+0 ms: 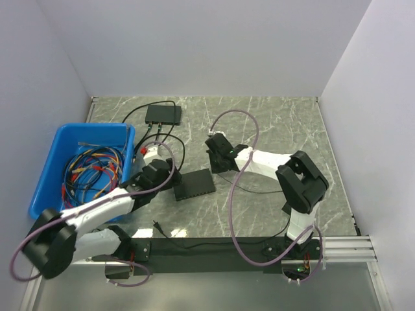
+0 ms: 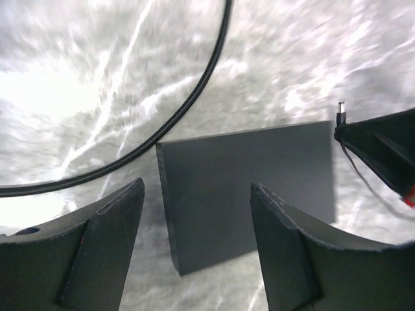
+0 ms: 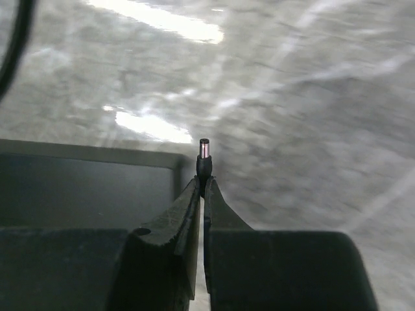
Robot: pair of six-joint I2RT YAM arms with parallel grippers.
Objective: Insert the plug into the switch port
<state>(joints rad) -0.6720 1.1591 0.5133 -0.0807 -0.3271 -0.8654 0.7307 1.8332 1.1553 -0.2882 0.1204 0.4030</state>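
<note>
Left gripper (image 2: 198,189) is hovering, jaws apart, above the black slab (image 2: 240,214). Right gripper (image 3: 203,188) is pinching the plug (image 3: 204,153) at its collar, metal tip protruding beyond the fingertips. Plug is likely light, rigid and slip-prone, so hold just behind the tip. Switch (image 1: 163,115) is lying well beyond both grippers.

I see a blue bin (image 1: 59,144) at the marble table's (image 1: 279,123) left edge, holding a tangle of multicoloured wires (image 1: 94,170). A flat black slab (image 1: 195,184) lies mid-table, apart from the bin.
</note>
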